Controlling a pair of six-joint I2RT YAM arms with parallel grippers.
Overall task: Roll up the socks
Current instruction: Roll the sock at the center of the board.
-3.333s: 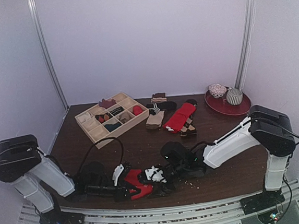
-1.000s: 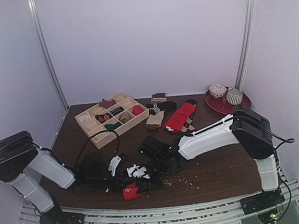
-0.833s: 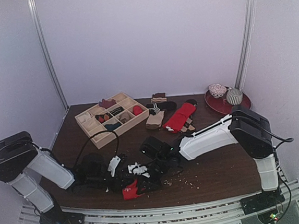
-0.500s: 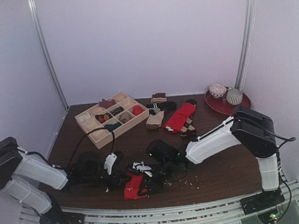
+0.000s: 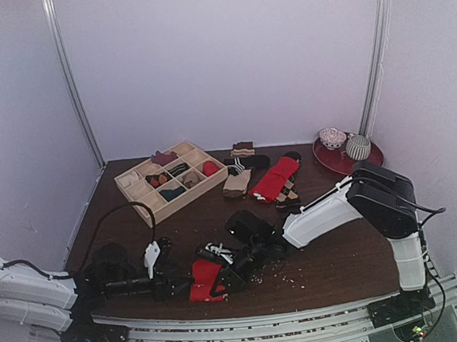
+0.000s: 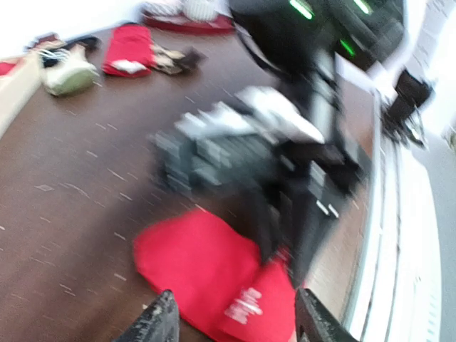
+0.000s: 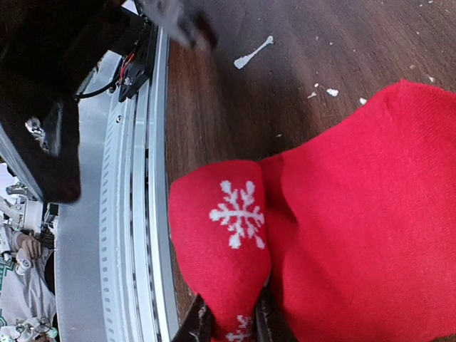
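From above, the red sock (image 5: 204, 279) lies near the front edge of the table (image 5: 340, 253), between the two claws, its length running roughly front to back. The right gripper (image 5: 223, 272) is on it and the left gripper (image 5: 177, 287) sits just beside its left side. In the left wrist's blurred view, that claw's fingers (image 6: 162, 324) stand spread. The sock lies straight ahead and reaches in between them, untouched as far as I can tell. The right wrist's view shows its fingers pressed together on a folded end bearing a white snowflake (image 7: 237, 214), with the rest of the sock fanning out beyond.

White arms (image 5: 321, 220), black joints, looping cables (image 5: 116, 215)
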